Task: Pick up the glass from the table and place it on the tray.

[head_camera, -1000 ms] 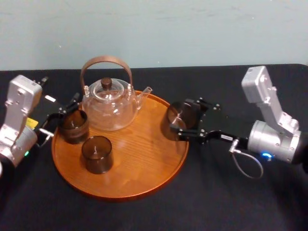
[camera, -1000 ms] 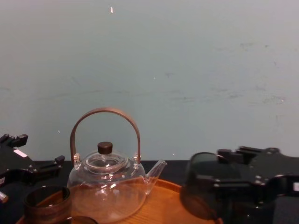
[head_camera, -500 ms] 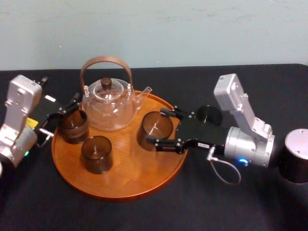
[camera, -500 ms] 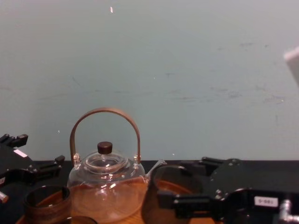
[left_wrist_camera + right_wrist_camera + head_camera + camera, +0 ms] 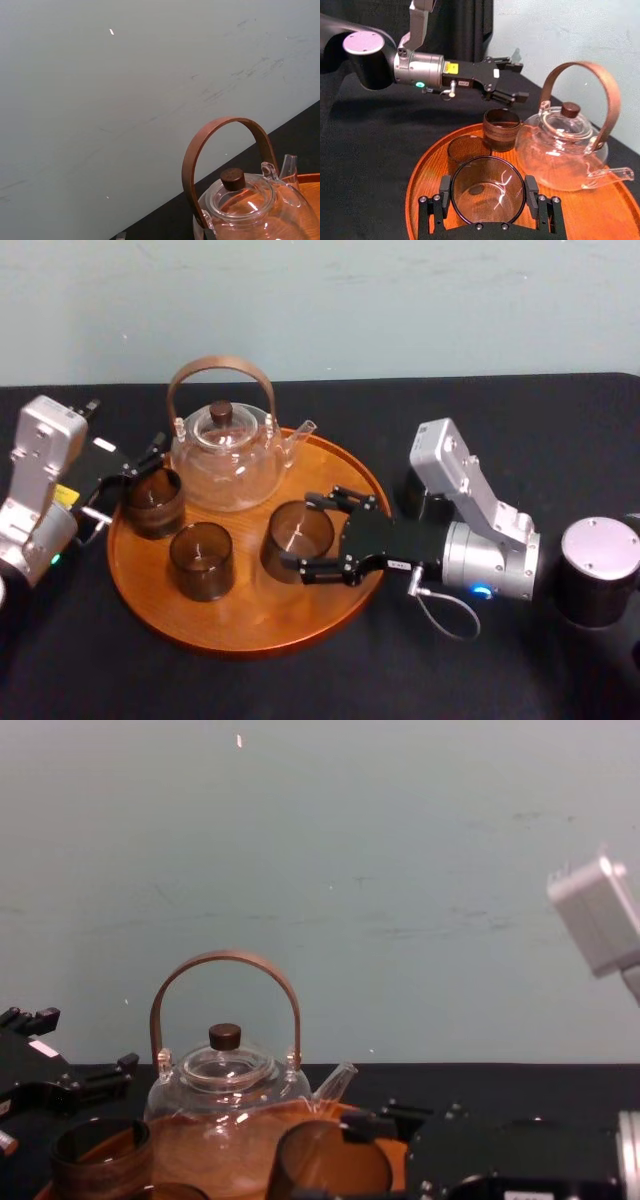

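Soft, even light falls from above, with no hard beam anywhere. The pale wall at the far side is bright and evenly lit. The black table swallows the light and shows almost no shadow. The tray carries a mild sheen, with only faint, soft-edged shadows under what stands on it. Small white glints sit on the body and lid of the teapot. In the right wrist view, thin white streaks of glare curl across the glass. At the near right, a round metal cap catches a pale highlight.
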`<state>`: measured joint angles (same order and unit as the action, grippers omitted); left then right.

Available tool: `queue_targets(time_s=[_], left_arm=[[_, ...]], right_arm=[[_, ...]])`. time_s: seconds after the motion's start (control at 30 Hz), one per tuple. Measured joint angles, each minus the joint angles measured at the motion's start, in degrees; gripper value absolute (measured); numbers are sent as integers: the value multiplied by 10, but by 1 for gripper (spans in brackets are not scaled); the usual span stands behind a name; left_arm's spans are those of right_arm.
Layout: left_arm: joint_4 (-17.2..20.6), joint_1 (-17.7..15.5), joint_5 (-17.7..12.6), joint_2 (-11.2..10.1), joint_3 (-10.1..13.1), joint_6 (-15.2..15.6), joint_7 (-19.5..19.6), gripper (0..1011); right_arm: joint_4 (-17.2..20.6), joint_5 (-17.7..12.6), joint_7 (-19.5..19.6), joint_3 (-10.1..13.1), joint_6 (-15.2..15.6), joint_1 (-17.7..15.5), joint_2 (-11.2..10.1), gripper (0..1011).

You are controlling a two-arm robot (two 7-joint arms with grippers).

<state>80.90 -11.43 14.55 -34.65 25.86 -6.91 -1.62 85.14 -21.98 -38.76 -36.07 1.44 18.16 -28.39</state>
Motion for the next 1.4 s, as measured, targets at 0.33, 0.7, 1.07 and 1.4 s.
queue_targets(time_s=[0.33,0.7,1.07,1.4], left_arm=[[0,0,0,0,0,0,0,1001],[0,0,0,0,0,0,0,1001],[0,0,0,0,0,0,0,1001],[0,0,0,0,0,0,0,1001]], right_arm=[[-16,2,-5,-13,1,4,5,900],[-23,7,-6,-22,8,3,3,900],[-29,16,1,-24,12,1,4,900],[-31,26,8,-24,14,-1,4,900]])
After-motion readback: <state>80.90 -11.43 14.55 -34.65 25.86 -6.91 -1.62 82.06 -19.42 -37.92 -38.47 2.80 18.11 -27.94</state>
